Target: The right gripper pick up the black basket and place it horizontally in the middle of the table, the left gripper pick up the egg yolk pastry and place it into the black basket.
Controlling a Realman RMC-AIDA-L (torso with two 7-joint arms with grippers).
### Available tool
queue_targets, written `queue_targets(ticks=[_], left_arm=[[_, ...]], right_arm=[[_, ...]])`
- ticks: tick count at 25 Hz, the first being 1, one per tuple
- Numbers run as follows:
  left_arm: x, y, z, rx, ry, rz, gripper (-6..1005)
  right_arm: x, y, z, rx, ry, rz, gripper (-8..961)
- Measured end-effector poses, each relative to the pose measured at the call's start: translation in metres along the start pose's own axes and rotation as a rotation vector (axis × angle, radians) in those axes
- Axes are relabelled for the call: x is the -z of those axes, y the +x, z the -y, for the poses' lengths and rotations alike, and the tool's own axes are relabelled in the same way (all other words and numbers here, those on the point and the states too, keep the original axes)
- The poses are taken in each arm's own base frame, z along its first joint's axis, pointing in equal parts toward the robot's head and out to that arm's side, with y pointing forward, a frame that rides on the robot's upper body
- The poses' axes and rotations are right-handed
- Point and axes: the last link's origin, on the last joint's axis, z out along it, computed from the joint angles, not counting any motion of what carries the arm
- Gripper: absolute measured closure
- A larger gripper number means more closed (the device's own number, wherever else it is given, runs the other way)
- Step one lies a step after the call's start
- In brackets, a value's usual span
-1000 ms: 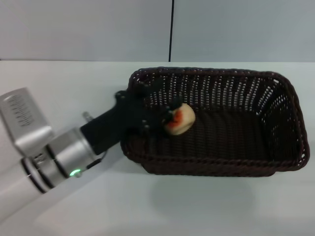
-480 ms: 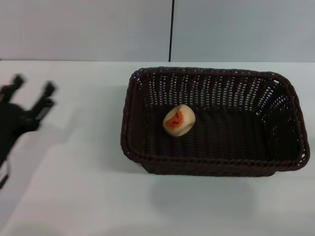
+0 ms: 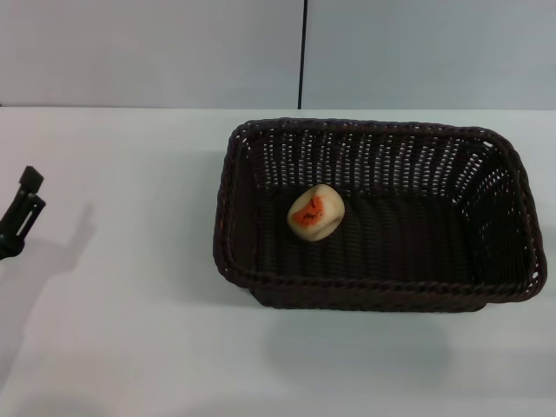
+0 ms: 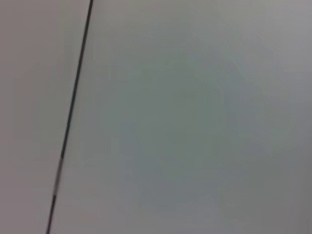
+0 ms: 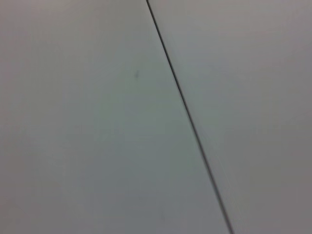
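Observation:
The black basket (image 3: 373, 287) lies lengthwise on the white table (image 3: 130, 347), right of centre in the head view. The egg yolk pastry (image 3: 316, 212) rests on the basket's floor in its left half, with the orange patch facing up. Only a small black part of my left gripper (image 3: 24, 208) shows at the far left edge of the head view, above the table and well away from the basket. It holds nothing that I can see. My right gripper is out of view. Both wrist views show only a plain pale surface with a thin dark line.
A pale wall with a vertical dark seam (image 3: 302, 52) runs behind the table's far edge. Bare white tabletop lies to the left of the basket and in front of it.
My left arm has let go of the pastry and pulled back leftward out of the basket, almost out of the head view. The pastry stays in the basket.

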Motion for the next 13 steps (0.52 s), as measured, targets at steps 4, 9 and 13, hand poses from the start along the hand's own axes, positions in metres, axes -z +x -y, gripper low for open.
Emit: queue_targets(ticks=[4,9,13], left_arm=[[0.007,0.000,0.011,-0.041,0.065,0.008,186],[0.014,-0.001,0.017,-0.039,0.131,0.006,186],[0.018,0.000,0.019,-0.036,0.157,-0.005,186]], right_arm=[[0.002,0.000,0.011,-0.001,0.126,0.027,252],[0.001,0.001,0.012,-0.006,0.150,0.033,252],[-0.001,0.002,0.011,-0.008,0.149,0.031,252]])
